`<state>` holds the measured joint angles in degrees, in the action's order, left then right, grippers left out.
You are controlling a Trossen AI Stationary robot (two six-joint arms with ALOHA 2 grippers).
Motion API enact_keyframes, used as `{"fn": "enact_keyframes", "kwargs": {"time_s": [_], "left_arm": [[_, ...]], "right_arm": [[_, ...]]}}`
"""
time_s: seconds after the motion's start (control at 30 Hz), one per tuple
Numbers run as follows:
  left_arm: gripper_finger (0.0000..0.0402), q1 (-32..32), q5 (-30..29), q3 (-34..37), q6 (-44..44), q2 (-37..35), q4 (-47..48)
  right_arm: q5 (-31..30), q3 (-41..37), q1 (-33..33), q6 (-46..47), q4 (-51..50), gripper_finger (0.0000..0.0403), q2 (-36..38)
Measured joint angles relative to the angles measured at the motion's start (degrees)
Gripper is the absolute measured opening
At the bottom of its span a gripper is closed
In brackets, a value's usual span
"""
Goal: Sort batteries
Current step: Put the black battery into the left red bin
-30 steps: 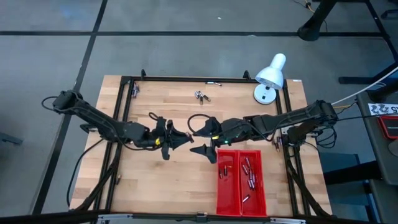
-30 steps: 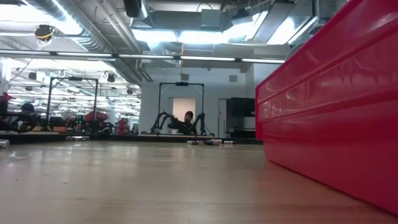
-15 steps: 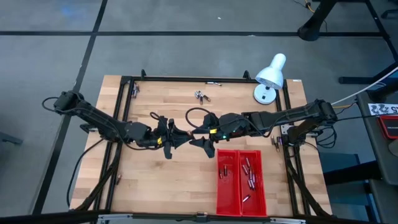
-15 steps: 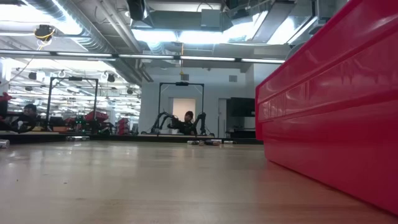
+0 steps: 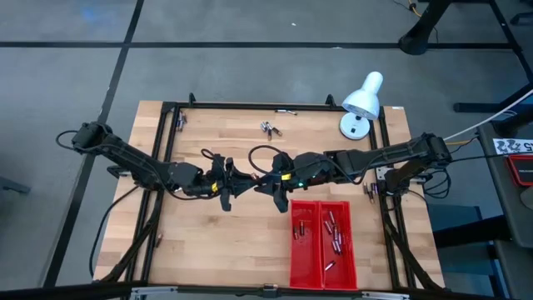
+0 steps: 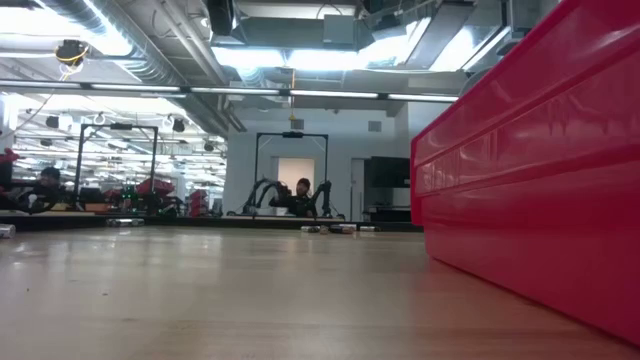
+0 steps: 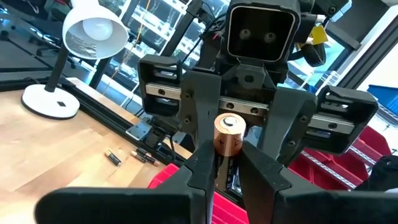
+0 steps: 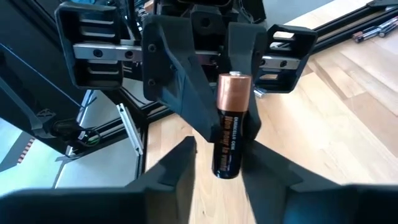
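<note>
A copper-and-black battery (image 8: 232, 124) stands upright in the air over the table's middle, copper end up. My left gripper (image 7: 227, 165) reaches in from the table's left and is shut on it. My right gripper (image 8: 222, 149) faces it from the right. Its fingers stand either side of the battery's black lower half (image 8: 227, 158), with a gap showing on one side. The red tray (image 5: 291, 250) near the front edge holds several small batteries (image 5: 333, 229) in its two compartments. A few loose batteries (image 5: 270, 128) lie near the far edge. My left gripper pinches the battery between its two fingers about its middle (image 7: 227, 163). The fingers (image 8: 186, 74) come in roughly level from the table's left and lie across the battery. The battery stands upright, its copper end (image 7: 231, 126) above the fingers, lifted clear of the table.
A white desk lamp (image 5: 360, 104) stands at the far right corner. A black frame (image 5: 166, 167) runs along the table's edges. In the low view the red tray's wall (image 6: 530, 180) fills the right side. Bare wood lies left of the tray.
My right gripper's fingers, spread wide a second ago, have drawn in around the battery that my left gripper holds. The battery has stayed where it was.
</note>
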<state>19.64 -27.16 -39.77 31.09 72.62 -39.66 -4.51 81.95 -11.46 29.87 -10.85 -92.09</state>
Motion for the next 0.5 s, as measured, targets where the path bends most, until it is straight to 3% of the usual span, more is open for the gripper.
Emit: {"fn": "enact_keyframes", "kwargs": {"time_s": [0.2, 0.37, 0.5], "left_arm": [[0.0049, 0.0, -0.1, 0.0, -0.1, -0.1, 0.4], [0.0054, 0.1, -0.2, 0.0, -1.2, -0.1, 1.9], [0.0082, 0.2, -0.3, 0.0, -3.7, -0.1, 1.5]], "right_arm": [[-2.4, 0.0, 0.0, -0.2, -0.2, 0.0051, 0.0], [-2.5, -0.1, 0.3, -0.8, -0.5, 0.0047, 0.0], [-2.1, -0.1, 0.6, -0.4, -0.1, 0.0047, 0.0]]}}
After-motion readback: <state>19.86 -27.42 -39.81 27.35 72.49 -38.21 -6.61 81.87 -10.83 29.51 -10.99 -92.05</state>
